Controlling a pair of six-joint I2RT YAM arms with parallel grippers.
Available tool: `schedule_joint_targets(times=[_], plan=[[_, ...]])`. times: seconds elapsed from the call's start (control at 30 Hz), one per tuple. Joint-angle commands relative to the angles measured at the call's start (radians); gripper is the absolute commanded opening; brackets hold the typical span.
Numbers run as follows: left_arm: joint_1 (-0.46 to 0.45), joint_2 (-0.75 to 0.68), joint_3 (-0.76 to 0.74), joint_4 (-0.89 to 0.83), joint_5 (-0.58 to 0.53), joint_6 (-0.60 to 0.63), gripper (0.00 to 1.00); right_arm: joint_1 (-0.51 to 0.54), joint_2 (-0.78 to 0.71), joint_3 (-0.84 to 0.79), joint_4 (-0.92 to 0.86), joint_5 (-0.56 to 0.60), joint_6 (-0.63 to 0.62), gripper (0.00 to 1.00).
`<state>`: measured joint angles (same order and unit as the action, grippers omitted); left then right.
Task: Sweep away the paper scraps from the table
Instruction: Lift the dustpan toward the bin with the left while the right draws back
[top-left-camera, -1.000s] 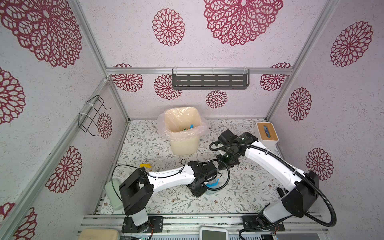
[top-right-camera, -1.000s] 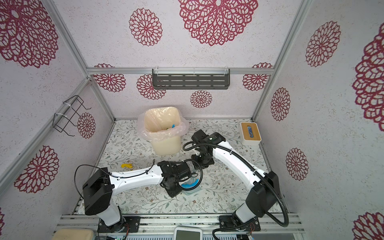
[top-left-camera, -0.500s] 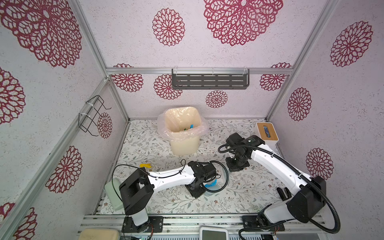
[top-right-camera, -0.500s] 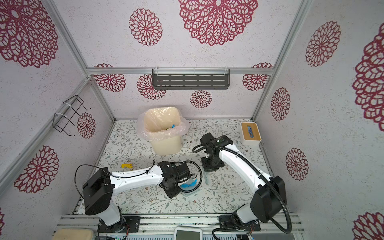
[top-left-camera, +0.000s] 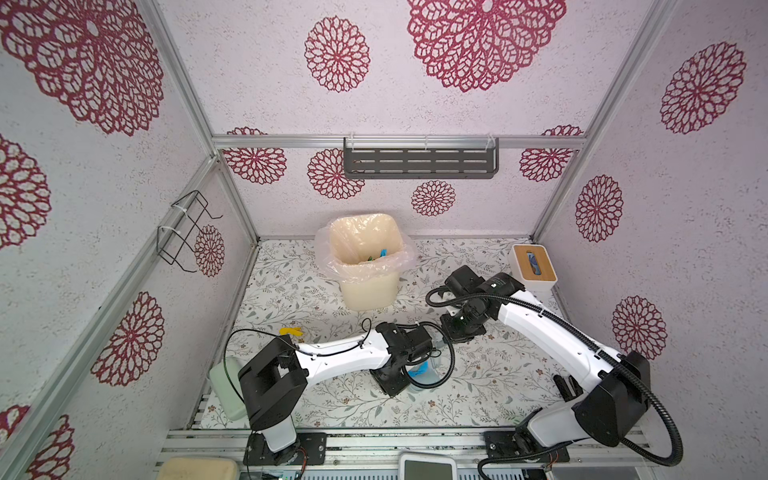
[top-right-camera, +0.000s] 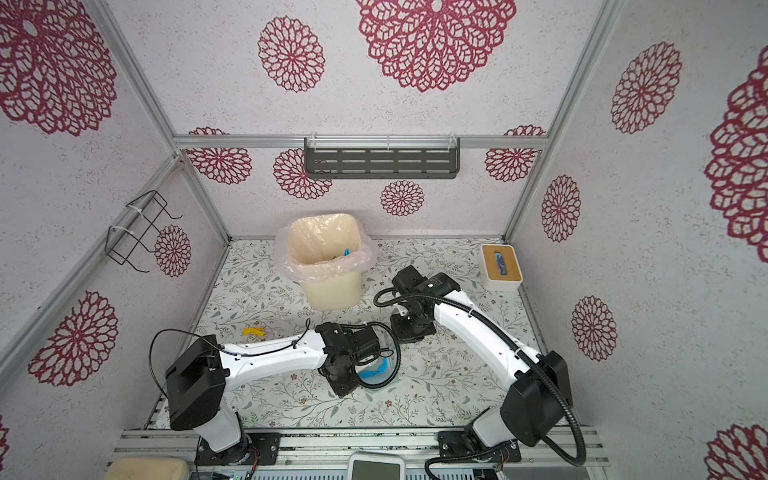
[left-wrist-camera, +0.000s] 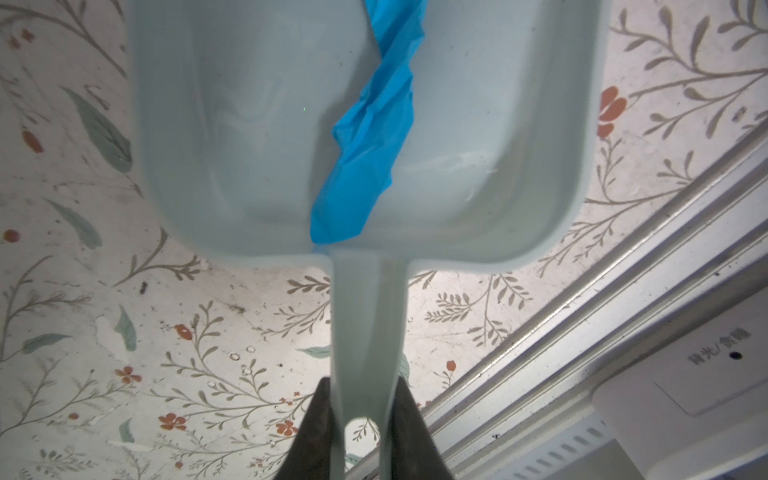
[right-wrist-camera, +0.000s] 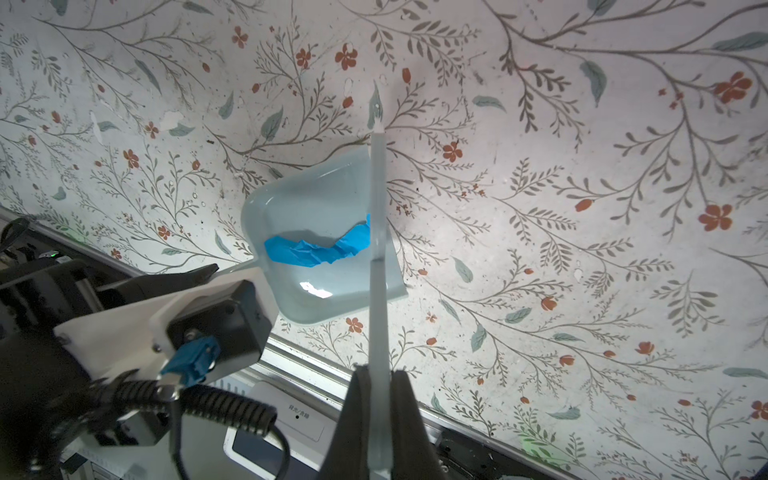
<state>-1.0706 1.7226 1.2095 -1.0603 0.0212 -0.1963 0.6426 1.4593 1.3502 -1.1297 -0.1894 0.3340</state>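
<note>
Left claw (left-wrist-camera: 360, 384), seen from its own wrist camera, is pinched narrow on the flat handle of a pale blue dustpan (left-wrist-camera: 249, 124), with a dark finger (left-wrist-camera: 318, 415) on each side. The pan sits low over the table (left-wrist-camera: 124, 332), though whether it touches I cannot tell. A crumpled blue scrap (left-wrist-camera: 370, 137) lies lengthways down the middle of the pan, one end against the wall where the handle begins. From the right wrist camera, the right claw (right-wrist-camera: 380, 372) is clamped tight on a thin pale blade (right-wrist-camera: 377, 208), seen edge-on, which reaches out across the open lip of the dustpan (right-wrist-camera: 316, 195). The blue scrap (right-wrist-camera: 320, 251) lies inside the pan with one end at the blade, and the vine-printed table (right-wrist-camera: 582, 166) spreads around them. In both top views the two arms meet near the middle of the table (top-left-camera: 490, 386) (top-right-camera: 440, 386), and the wrists hide the jaws of both claws. The dustpan (top-left-camera: 433, 374) (top-right-camera: 386, 375) is mostly covered by the left wrist, with the blue scrap (top-left-camera: 419, 369) (top-right-camera: 376, 369) peeking out beside it. A yellow scrap (top-left-camera: 290, 331) (top-right-camera: 253, 331) lies on the table well apart from the pan, just behind the left forearm. Blue and green bits (top-left-camera: 380, 254) (top-right-camera: 345, 253) lie inside the bag-lined cream bin (top-left-camera: 365, 291) (top-right-camera: 332, 293) at the back of the table.
</note>
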Motion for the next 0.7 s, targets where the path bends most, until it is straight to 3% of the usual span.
schedule_joint_targets(times=[0.0, 0.17, 0.67], plan=[[0.004, 0.005, 0.002, -0.006, 0.0, -0.009, 0.0, 0.003, -0.039, 0.045, -0.063, 0.033, 0.01, 0.0], [0.005, -0.01, -0.005, 0.007, -0.01, -0.015, 0.0, -0.016, -0.054, 0.061, -0.129, 0.119, -0.013, 0.0], [-0.002, -0.106, -0.01, 0.041, -0.061, -0.034, 0.0, -0.124, -0.141, 0.094, -0.19, 0.154, -0.039, 0.0]])
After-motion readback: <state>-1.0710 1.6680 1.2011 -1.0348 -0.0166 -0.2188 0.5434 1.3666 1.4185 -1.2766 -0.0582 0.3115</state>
